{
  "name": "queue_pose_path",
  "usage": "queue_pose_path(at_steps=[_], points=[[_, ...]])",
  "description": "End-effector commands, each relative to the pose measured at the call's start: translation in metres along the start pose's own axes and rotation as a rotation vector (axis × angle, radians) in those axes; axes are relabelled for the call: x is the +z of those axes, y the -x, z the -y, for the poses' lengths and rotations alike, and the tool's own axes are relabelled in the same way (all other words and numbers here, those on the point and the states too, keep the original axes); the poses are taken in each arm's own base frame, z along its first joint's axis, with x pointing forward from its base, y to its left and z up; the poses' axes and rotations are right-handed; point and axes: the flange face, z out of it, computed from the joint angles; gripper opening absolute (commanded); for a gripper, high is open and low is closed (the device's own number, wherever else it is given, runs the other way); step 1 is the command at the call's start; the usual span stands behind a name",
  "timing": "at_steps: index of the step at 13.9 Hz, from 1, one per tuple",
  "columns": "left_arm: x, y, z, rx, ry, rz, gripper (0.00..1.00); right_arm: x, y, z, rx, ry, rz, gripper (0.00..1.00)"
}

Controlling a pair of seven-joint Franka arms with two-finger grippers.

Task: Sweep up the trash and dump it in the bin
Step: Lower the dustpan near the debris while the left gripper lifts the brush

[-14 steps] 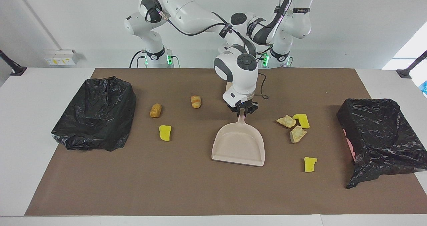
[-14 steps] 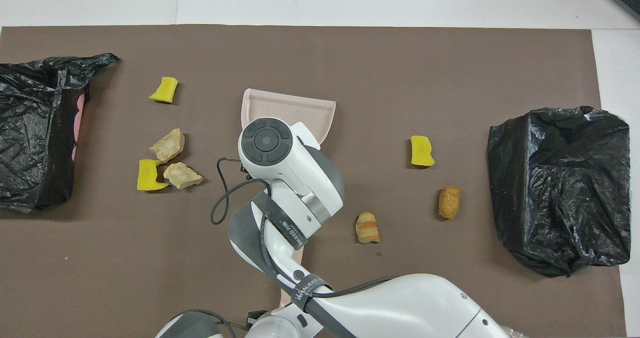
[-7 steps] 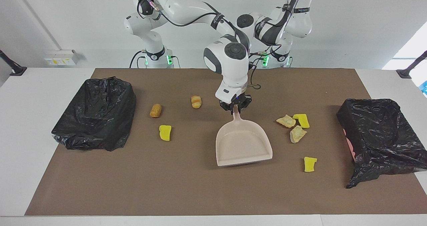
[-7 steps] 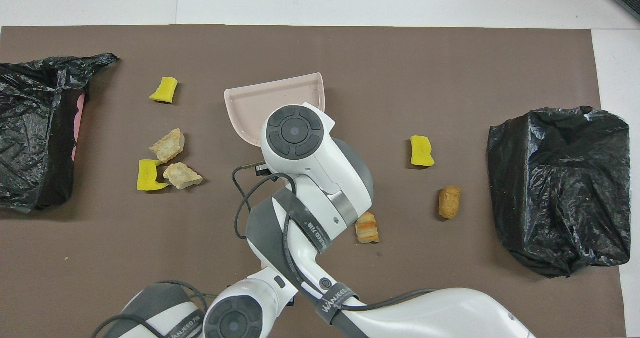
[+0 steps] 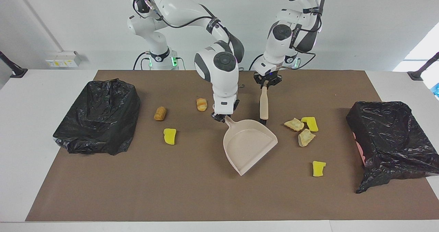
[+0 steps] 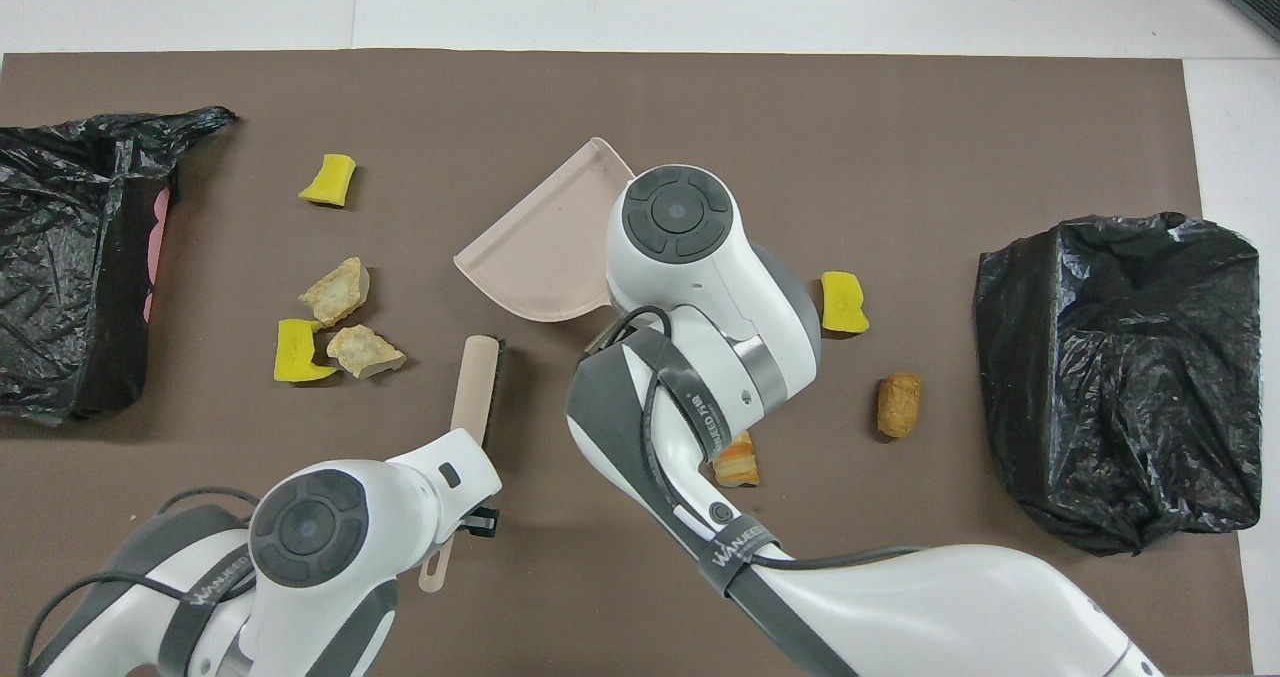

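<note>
Since the earlier frame your dustpan (image 5: 249,144) has swung round above the mat: its open mouth, which faced away from the robots, now points slantwise toward the left arm's end of the worktop. Its handle end has shifted toward the right arm's side, and the left arm has come into the open with a brush (image 5: 263,105).

Progress, judged from what lies where: nothing is swept yet. You can count all seven scraps loose on the brown mat (image 5: 192,197), and the pan is bare inside.

- Two black-bagged bins: one (image 5: 97,117) at the right arm's end, one (image 5: 391,139) at the left arm's end. No trash is visible in either.
- Right pincer (image 5: 222,117) is clamped on the pan's handle, the pan held up off the mat.
- Left pincer (image 5: 265,83) is closed on the top of the brush, which is held roughly level just beside the pan, between it and the nearest scraps.
- Cluster toward the left arm's end: two tan lumps (image 5: 294,124) (image 5: 305,137) and a yellow chunk (image 5: 310,123), touching or nearly so; a second yellow chunk (image 5: 318,168) sits apart, farther from the robots.
- Toward the right arm's end: two golden-brown lumps (image 5: 160,113) (image 5: 202,104) and one yellow chunk (image 5: 169,136), spread apart.

Left to do, as I read it: sweep, lift, tip into a bin, likely more than once.

Surface: a brown mat covers most of a white worktop (image 5: 27,122). Room: a plain white wall, with a small socket box (image 5: 61,59) low at the right arm's end.
</note>
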Motion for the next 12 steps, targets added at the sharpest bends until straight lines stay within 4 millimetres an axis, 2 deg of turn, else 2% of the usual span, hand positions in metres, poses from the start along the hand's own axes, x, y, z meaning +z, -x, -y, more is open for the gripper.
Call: queue_pose_path(at_steps=[1, 3, 4, 6, 8, 10, 12], points=[[-0.016, -0.011, 0.030, 0.074, -0.009, 0.007, 0.00, -0.004, 0.013, -0.014, -0.212, 0.023, 0.028, 0.00], [-0.029, -0.032, 0.058, 0.017, -0.001, -0.008, 0.00, -0.004, 0.015, -0.020, -0.346, 0.037, 0.048, 0.00], [-0.031, -0.046, 0.079, -0.011, -0.012, -0.012, 0.00, -0.003, 0.016, -0.023, -0.445, 0.043, 0.053, 0.00], [-0.042, -0.074, 0.110, -0.028, -0.066, -0.038, 0.00, -0.002, 0.020, -0.038, -0.607, 0.036, 0.060, 0.00], [-0.047, -0.090, 0.147, -0.064, -0.072, -0.047, 0.00, 0.009, 0.028, -0.040, -0.691, 0.011, 0.090, 0.00], [-0.048, -0.088, 0.195, -0.053, -0.071, -0.044, 0.00, 0.016, 0.028, -0.034, -0.714, 0.000, 0.107, 0.00], [-0.039, -0.079, 0.234, -0.059, -0.069, -0.020, 0.00, 0.020, 0.028, -0.027, -0.725, -0.007, 0.132, 0.00]])
